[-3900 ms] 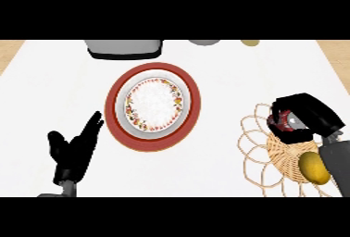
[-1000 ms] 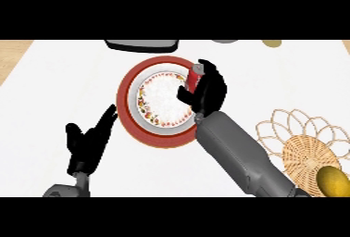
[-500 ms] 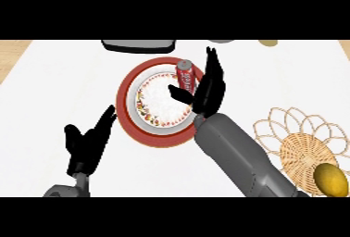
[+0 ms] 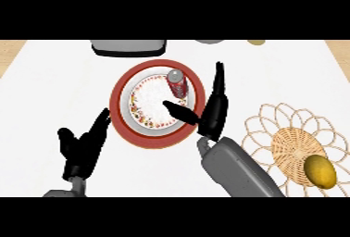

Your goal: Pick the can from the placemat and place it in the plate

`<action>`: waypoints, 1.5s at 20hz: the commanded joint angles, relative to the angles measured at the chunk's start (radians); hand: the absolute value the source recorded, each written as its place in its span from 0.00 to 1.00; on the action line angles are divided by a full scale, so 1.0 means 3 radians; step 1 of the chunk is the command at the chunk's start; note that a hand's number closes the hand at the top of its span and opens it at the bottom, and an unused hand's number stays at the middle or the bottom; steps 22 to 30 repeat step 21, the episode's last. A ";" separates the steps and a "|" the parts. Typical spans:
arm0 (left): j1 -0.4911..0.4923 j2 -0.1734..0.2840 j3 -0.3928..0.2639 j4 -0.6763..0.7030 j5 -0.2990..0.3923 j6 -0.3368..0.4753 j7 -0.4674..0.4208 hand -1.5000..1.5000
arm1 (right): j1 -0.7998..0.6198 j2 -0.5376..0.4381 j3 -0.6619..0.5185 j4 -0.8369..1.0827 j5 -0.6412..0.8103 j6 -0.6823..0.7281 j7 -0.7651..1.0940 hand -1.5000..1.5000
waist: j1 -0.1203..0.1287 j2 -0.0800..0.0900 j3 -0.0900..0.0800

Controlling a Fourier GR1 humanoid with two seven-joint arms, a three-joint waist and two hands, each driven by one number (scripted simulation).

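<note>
Released since the earlier frame, the can [image 4: 177, 83] now stands free on the far part of the plate [image 4: 147, 115], and the right hand [image 4: 213, 109] has opened and drawn off to the can's right. Its fingers point straight to the far side and the thumb reaches left over the plate's white centre; nothing is held, and a clear gap shows between hand and can.

The left hand [image 4: 82, 146] rests open near the left edge of the bench [image 4: 61, 83], fingers up, fingertips close to the plate's left rim.

The can appears upright or slightly tilted; which cannot be told from this steep view. It sits inside the red rim, so the placing step looks complete.

Handling notes, as judgement:
- The can is likely light, rigid and smooth-walled, so it may slip or tip if nudged.
- If a regrasp is needed, take it round the middle of the body, thumb opposite fingers, not by the top.
- The plate is probably brittle; avoid pressing on its rim.

To the right lie the placemat [image 4: 287, 139] and a lemon [image 4: 320, 171].
</note>
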 commanded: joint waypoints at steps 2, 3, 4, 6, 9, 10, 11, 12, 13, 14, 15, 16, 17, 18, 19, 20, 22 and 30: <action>0.0092 -0.0048 0.0012 0.0122 -0.0026 0.0033 -0.0002 0.50 | 0.0648 -0.0146 0.0223 -0.0691 -0.0379 0.0448 -0.0482 0.00 | -0.0072 -0.0007 -0.0025; 0.0150 0.0045 0.0110 0.0216 0.0057 -0.0093 -0.0078 0.50 | 0.0803 -0.0177 0.0286 -0.0762 -0.0366 0.0435 -0.0572 0.00 | -0.0076 -0.0008 -0.0026; 0.0177 -0.0110 -0.0028 0.0268 -0.0071 -0.0016 -0.0265 0.50 | 0.0805 -0.0169 0.0252 -0.0731 -0.0454 0.0539 -0.0647 0.00 | -0.0068 -0.0005 -0.0027; 0.0026 0.0011 0.0074 0.0193 -0.0028 -0.0026 0.0012 0.50 | 0.1093 -0.0267 0.0382 -0.0928 -0.0474 0.0619 -0.0785 0.00 | -0.0080 -0.0009 -0.0026; 0.0236 -0.0004 0.0021 -0.0031 -0.0070 -0.0012 0.0008 0.50 | 0.1346 -0.0273 0.0603 -0.0952 -0.0134 0.0490 -0.0635 0.00 | -0.0071 -0.0016 -0.0028; 0.0226 0.0130 0.0218 -0.0048 0.0138 -0.0175 0.0055 0.50 | 0.1323 -0.0520 0.0507 -0.1206 -0.0105 0.0641 -0.0449 0.00 | -0.0078 -0.0019 -0.0030; 0.0192 0.0020 0.0127 0.0123 0.0066 -0.0145 -0.0031 0.50 | 0.1401 -0.0362 0.0640 -0.0980 -0.0030 0.0535 -0.0636 0.00 | -0.0075 -0.0013 -0.0030; 0.0207 -0.0080 0.0073 0.0262 -0.0039 -0.0062 -0.0206 0.50 | 0.1655 -0.0431 0.0770 -0.1172 -0.0026 0.0513 -0.0652 0.00 | -0.0095 -0.0014 -0.0030; 0.0158 -0.0056 0.0054 0.0037 -0.0067 -0.0035 0.0016 0.50 | 0.1488 -0.0317 0.0582 -0.1008 0.0041 0.0573 -0.0603 0.00 | -0.0068 -0.0013 -0.0029; 0.0286 0.0043 0.0109 0.0062 -0.0011 -0.0140 -0.0035 0.50 | 0.1658 -0.0505 0.0686 -0.1299 0.0106 0.0587 -0.0461 0.00 | -0.0080 -0.0017 -0.0030; 0.0166 -0.0061 0.0088 0.0031 -0.0017 -0.0040 0.0076 0.50 | 0.1677 -0.0523 0.0696 -0.1388 0.0235 0.0606 -0.0334 0.00 | -0.0083 -0.0017 -0.0030; 0.0240 0.0015 0.0167 0.0264 0.0037 -0.0230 -0.0240 0.50 | 0.1670 -0.0418 0.0806 -0.1295 0.0433 0.0550 -0.0205 0.00 | -0.0084 -0.0016 -0.0033; 0.0105 0.0010 0.0186 0.0047 0.0015 -0.0084 0.0073 0.50 | 0.1907 -0.0421 0.0908 -0.1486 0.0547 0.0471 -0.0225 0.00 | -0.0087 -0.0018 -0.0031; 0.0243 -0.0159 -0.0059 -0.0175 -0.0184 0.0097 0.0128 0.50 | 0.1777 -0.0397 0.0757 -0.1322 0.0542 0.0603 -0.0188 0.00 | -0.0070 -0.0016 -0.0029; 0.0253 -0.0038 0.0117 0.0163 -0.0016 -0.0163 -0.0088 0.50 | 0.1753 -0.0382 0.0707 -0.1385 0.0498 0.0652 -0.0188 0.00 | -0.0073 -0.0013 -0.0030; 0.0113 0.0023 0.0221 0.0255 0.0020 -0.0196 -0.0076 0.50 | 0.1957 -0.0521 0.0759 -0.1684 0.0644 0.0620 -0.0068 0.00 | -0.0091 -0.0015 -0.0031; 0.0111 0.0037 0.0180 -0.0100 0.0041 -0.0138 0.0268 0.50 | 0.1999 -0.0294 0.0887 -0.1509 0.0875 0.0518 -0.0011 0.00 | -0.0078 -0.0017 -0.0030; 0.0111 0.0037 0.0180 -0.0100 0.0041 -0.0138 0.0268 0.50 | 0.1999 -0.0294 0.0887 -0.1509 0.0875 0.0518 -0.0011 0.00 | -0.0078 -0.0017 -0.0030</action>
